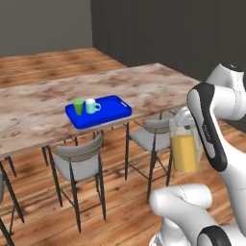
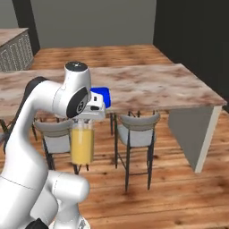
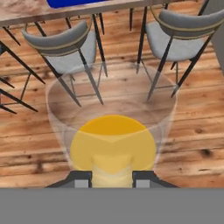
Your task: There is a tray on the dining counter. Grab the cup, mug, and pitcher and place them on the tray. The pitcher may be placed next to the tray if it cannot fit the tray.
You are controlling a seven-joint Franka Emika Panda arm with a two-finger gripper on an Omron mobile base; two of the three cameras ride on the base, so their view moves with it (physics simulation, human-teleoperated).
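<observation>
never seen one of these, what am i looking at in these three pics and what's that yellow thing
It is a white robot arm on a driving base in a simulated kitchen. Two pictures come from cameras on the base, behind the arm to its left and right; the third looks along its hand. On the dining counter sits a blue tray holding a green cup and a teal mug. The yellow thing is a glass pitcher of orange-yellow liquid, held by the pincer above the wooden floor, near grey chairs.
</observation>
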